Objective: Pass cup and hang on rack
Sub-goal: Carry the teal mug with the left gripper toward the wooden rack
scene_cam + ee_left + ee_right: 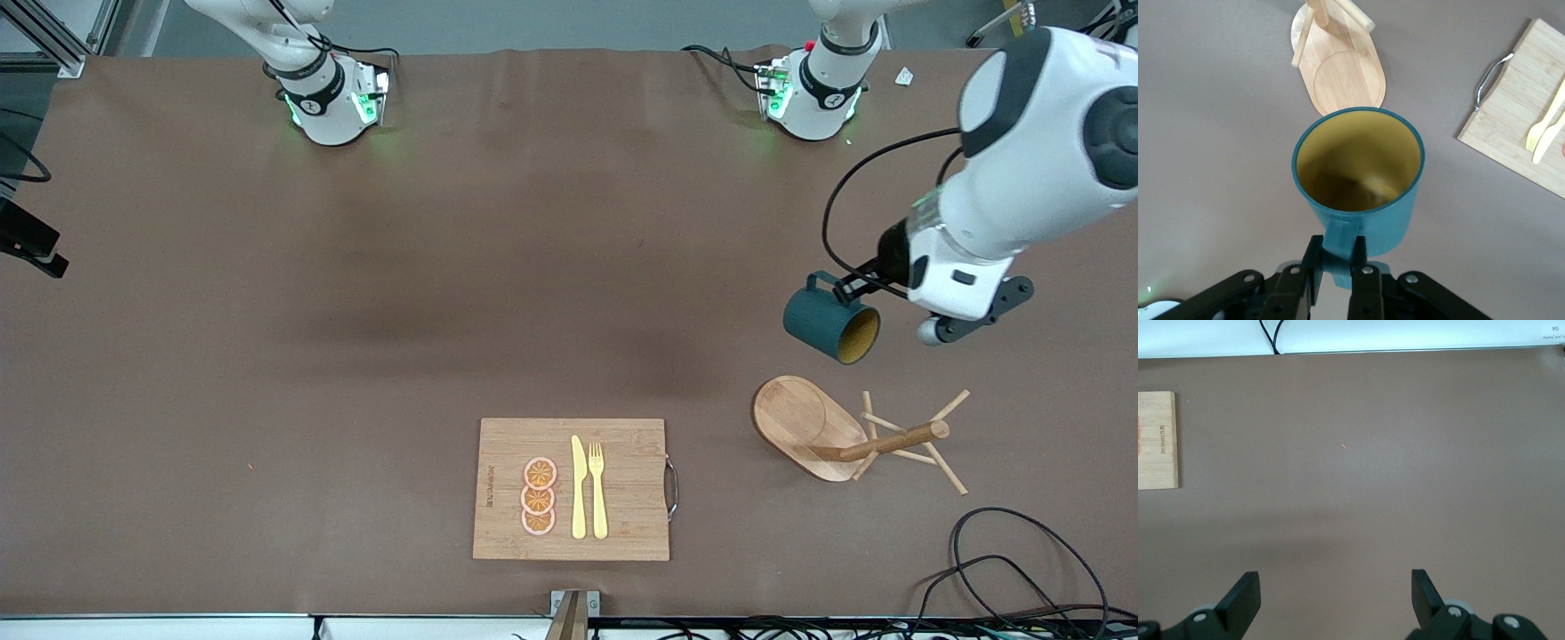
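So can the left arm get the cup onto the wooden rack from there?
Probably yes. The left gripper holds the cup by its handle in the air, just short of the rack, with nothing between them. It must still line the handle up with a peg.

Carrying the cup (829,323) in the air above bare table, just short of the rack (849,433).

Holding it by the handle in the left gripper (1337,261), pinched shut, mouth tipping toward the oval base, nothing standing between the two. Leaving thin angled pegs (945,412) sticking out around the post as the only snags near that base. Lying well apart toward the middle, nearer the front camera: a cutting board (622,524) with knife (578,487), fork (597,489) and orange slices (539,498). Trailing loose cables (1022,569) along the table edge nearer the camera than the rack. Hanging wide-jawed over open brown table: the right gripper (1336,595).
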